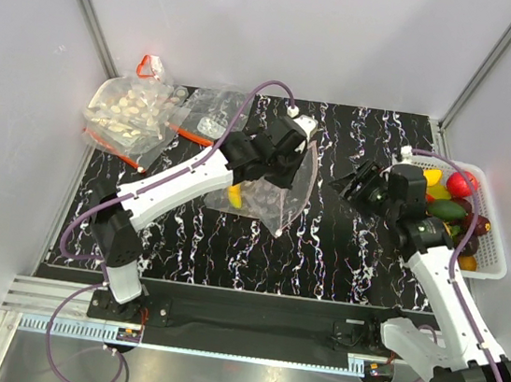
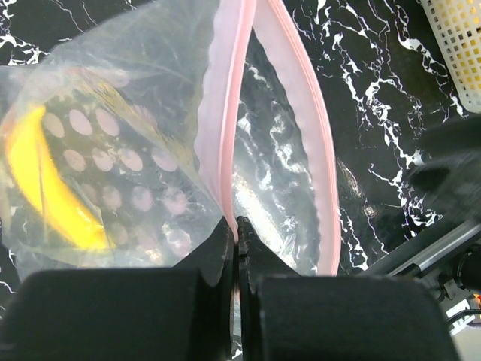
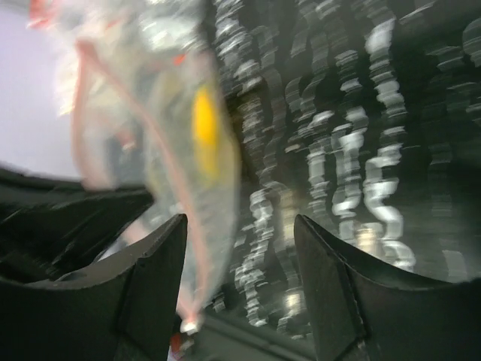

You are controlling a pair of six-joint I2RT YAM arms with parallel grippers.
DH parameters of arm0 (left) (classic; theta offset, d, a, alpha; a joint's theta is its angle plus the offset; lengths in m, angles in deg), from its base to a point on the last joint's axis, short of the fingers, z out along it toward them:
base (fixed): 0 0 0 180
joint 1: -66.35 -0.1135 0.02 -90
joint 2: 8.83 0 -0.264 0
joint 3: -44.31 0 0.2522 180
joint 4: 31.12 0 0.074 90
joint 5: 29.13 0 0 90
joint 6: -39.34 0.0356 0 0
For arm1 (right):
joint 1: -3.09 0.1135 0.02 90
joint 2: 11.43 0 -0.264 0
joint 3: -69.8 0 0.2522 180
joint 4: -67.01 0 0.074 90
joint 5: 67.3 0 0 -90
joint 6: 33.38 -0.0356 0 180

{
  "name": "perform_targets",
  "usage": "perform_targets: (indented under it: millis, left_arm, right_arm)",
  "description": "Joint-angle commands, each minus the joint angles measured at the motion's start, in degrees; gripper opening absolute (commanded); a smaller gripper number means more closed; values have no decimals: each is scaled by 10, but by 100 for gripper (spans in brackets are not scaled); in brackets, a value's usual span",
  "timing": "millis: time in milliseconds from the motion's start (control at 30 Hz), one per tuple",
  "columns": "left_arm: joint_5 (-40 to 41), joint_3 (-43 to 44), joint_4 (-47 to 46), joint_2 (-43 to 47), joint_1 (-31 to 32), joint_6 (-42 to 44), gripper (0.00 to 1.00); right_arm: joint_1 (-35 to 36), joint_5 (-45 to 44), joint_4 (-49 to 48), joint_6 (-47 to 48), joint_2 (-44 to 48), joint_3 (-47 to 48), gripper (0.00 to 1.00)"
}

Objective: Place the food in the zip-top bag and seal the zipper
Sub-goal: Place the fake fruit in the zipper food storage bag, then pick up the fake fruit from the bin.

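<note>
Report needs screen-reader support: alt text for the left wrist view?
The left gripper is shut on one lip of the zipper, holding the mouth of the zip-top bag open. A yellow food piece lies inside, above a black marbled table.

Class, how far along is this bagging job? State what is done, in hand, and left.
Done: one yellow food lies inside the zip-top bag. In hand: the left end effector pinches the zipper, holding the mouth open; the right end effector is open and empty. Left: red, green and other foods sit in the white basket, and the zipper is unsealed.
</note>
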Motion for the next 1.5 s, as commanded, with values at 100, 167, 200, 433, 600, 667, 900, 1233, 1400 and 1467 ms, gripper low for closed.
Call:
perform_targets:
  millis: [100, 167, 200, 433, 600, 667, 900, 1233, 1400, 1467]
  left_arm:
    - [-9, 6, -14, 23, 0, 9, 0]
    - [-10, -1, -16, 24, 0, 9, 0]
    - [-11, -2, -20, 24, -1, 8, 0]
    - [-8, -2, -9, 24, -1, 15, 0]
    - [-10, -6, -8, 28, 0, 15, 0]
    - [-13, -10, -8, 27, 0, 14, 0]
    - [-20, 7, -2, 11, 6, 12, 0]
    - [-11, 23, 4, 1, 6, 17, 0]
    - [-3, 21, 6, 1, 6, 19, 0]
    - [-2, 19, 6, 4, 7, 19, 0]
  right_arm:
    - [-18, -335, 193, 149, -22, 127, 65]
    - [-94, -327, 205, 167, -59, 153, 65]
    - [-135, -296, 198, 177, -71, 156, 67]
    - [-287, -231, 133, 162, -181, 181, 94]
    - [-367, -229, 149, 68, -256, 221, 100]
    - [-368, -300, 147, 62, -268, 223, 100]
    - [-368, -415, 123, 40, -270, 200, 100]
    - [-390, -374, 46, 4, -378, 213, 100]
    - [-391, -383, 60, -22, -435, 236, 100]
    - [-391, -383, 65, -28, -438, 232, 97]
